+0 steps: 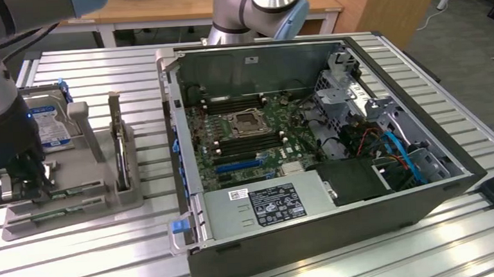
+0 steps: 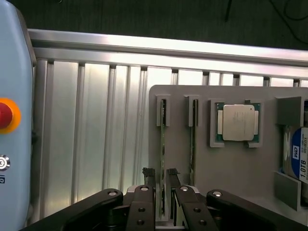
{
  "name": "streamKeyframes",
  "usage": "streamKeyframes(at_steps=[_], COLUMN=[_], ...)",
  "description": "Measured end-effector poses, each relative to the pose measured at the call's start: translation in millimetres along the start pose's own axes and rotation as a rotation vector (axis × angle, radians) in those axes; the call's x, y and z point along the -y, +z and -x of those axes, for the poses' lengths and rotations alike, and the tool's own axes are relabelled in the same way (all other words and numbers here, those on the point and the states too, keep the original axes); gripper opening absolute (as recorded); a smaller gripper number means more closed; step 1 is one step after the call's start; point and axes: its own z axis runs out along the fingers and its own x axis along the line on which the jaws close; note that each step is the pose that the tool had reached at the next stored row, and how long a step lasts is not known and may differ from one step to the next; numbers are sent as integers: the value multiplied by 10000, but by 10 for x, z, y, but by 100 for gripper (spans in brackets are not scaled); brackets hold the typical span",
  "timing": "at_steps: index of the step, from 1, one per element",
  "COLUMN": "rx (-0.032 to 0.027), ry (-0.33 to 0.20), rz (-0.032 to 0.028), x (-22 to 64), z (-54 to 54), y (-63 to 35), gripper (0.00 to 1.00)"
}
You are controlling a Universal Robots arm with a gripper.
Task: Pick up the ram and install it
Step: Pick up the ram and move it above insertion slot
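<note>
Tool (image 2: 160, 172) narrow, not closed, astride one ram (image 2: 162, 139); other ram (image 2: 193, 134) beside; one CPU (image 2: 237, 122).

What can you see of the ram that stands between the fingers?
The ram is a long, thin green board with small dark chips. It stands on its edge in a slot of the grey holder, and its far end sits in a small grey bracket. A second stick stands parallel beside it, on the side of the CPU. The open fingers straddle its near end, one on each side, and a narrow gap on each side suggests they do not touch it.
</note>
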Motion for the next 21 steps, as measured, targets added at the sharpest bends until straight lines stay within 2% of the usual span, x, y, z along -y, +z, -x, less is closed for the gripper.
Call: streamKeyframes(at_steps=[12, 21], rx=[-3, 1], ry=[-59, -63], rz=[-4, -4], x=[8, 10], z=[-23, 0], y=[213, 218], gripper=[24, 24])
